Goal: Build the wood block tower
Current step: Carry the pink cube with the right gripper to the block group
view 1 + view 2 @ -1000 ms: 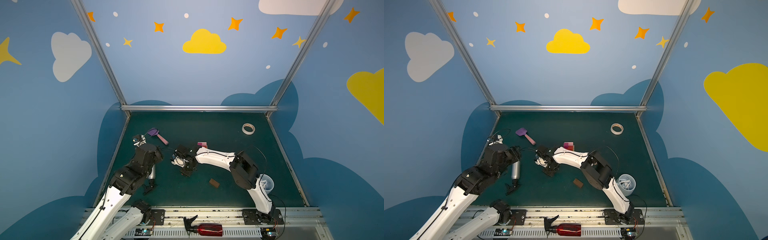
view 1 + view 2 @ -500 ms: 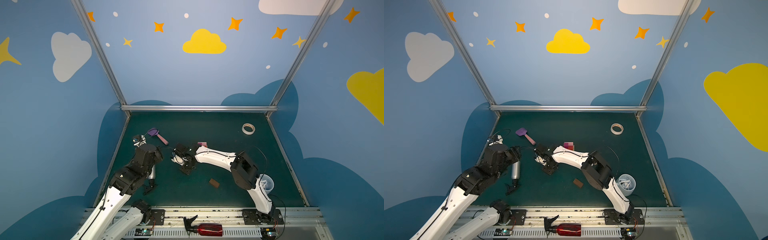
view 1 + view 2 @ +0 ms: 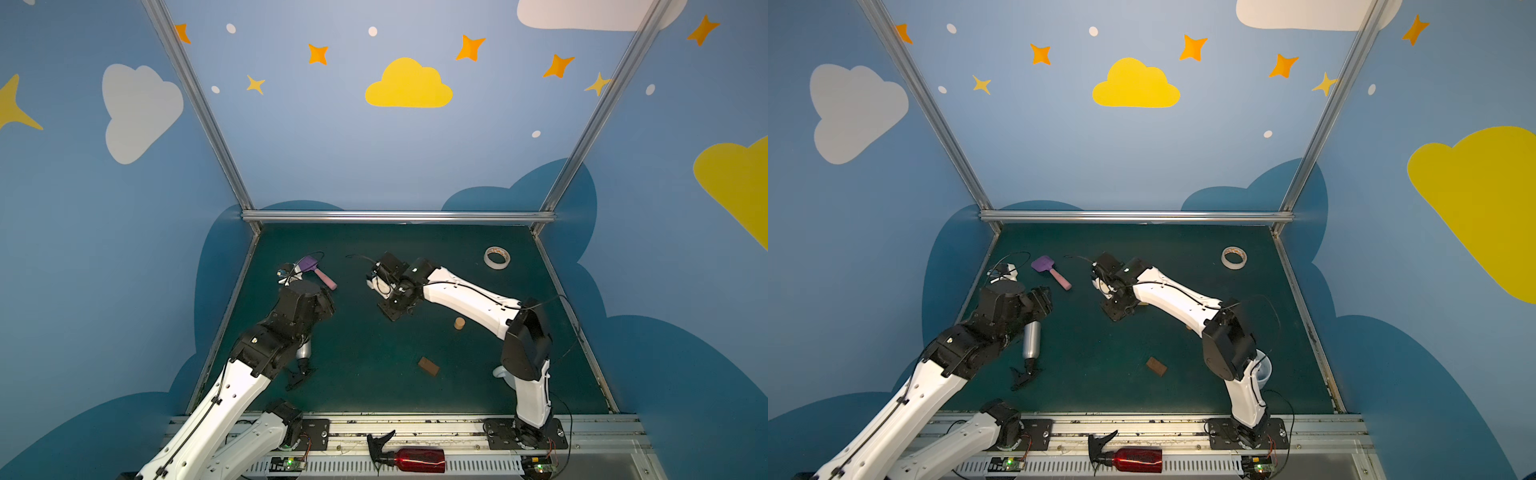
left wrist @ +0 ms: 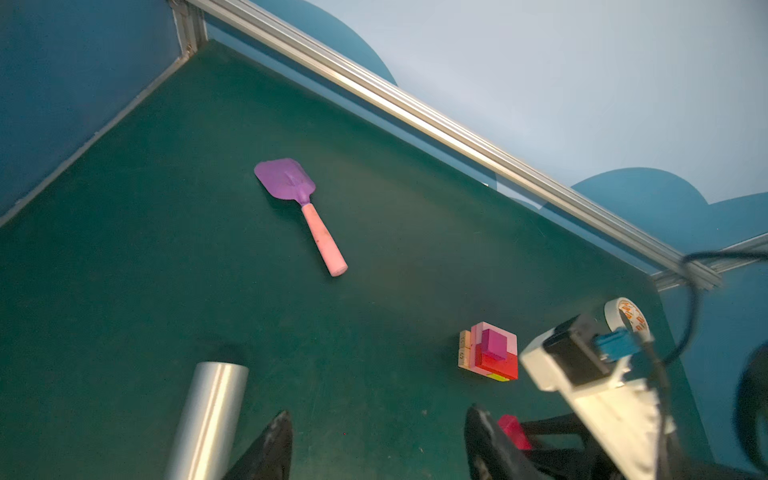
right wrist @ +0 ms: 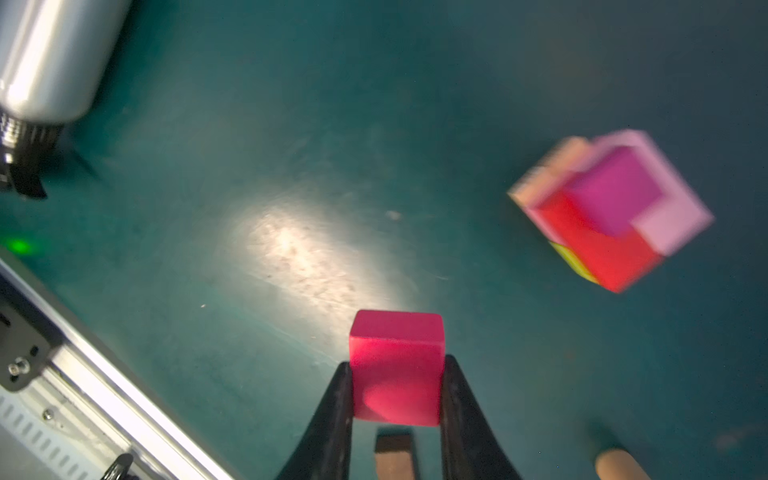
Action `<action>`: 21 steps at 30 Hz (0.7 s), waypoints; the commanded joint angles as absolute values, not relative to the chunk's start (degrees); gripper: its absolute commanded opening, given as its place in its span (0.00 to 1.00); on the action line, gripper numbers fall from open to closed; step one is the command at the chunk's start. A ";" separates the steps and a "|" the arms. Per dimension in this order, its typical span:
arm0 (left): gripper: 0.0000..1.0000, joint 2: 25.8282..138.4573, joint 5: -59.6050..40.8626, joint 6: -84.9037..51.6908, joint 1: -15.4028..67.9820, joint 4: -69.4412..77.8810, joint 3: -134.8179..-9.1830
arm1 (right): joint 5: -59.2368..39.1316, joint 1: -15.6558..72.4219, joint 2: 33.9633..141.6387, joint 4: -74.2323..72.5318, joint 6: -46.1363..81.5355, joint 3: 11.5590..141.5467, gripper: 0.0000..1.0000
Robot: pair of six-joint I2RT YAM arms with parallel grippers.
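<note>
Though unseen overhead — cube (image 5: 397,332), R claw (image 5: 397,363)

Tower (image 5: 611,208) off to the side of the right gripper (image 5: 397,362) is just a smear; brown block (image 5: 392,453) below it and tan cylinder (image 5: 619,464) get chopped by the frame edge.

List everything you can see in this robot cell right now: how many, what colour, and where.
mat: one, dark green, the work floor
block stack: one, tan, pink, red, purple and lime layers, mid mat
cube: one, red, between the right gripper's jaws
brown block: one, brown, front centre
cylinder: one, tan, right half
toy shovel: one, purple with pink handle, back left
tape roll: one, white, back right
silver bottle: one, silver, lying front left
red bottle: one, red, beyond the mat's front edge
cup: one, pale, front right, partly hidden
left gripper: one, black, open, empty
right gripper: one, black, shut on the cube
</note>
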State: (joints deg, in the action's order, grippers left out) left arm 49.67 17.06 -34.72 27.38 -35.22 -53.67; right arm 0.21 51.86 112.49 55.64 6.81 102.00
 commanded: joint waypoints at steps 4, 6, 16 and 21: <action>0.65 55.80 10.76 -34.14 27.08 -28.49 -54.82 | -0.07 46.11 110.91 57.89 11.63 100.20 0.07; 0.64 58.40 8.44 -34.18 27.08 -27.39 -55.55 | -0.01 44.72 111.43 57.62 13.21 100.02 0.06; 0.62 73.21 2.53 -32.88 27.04 -27.64 -62.20 | 1.32 40.00 116.48 56.28 22.74 103.46 0.03; 0.61 77.41 0.66 -32.28 27.07 -26.94 -64.08 | 1.54 38.95 120.11 56.68 25.51 106.75 0.03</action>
State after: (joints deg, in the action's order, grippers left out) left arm 76.40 2.37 -33.39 27.38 -27.44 -62.52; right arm 0.99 39.40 118.69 55.96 22.39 104.14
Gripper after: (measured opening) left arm 0.615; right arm 0.285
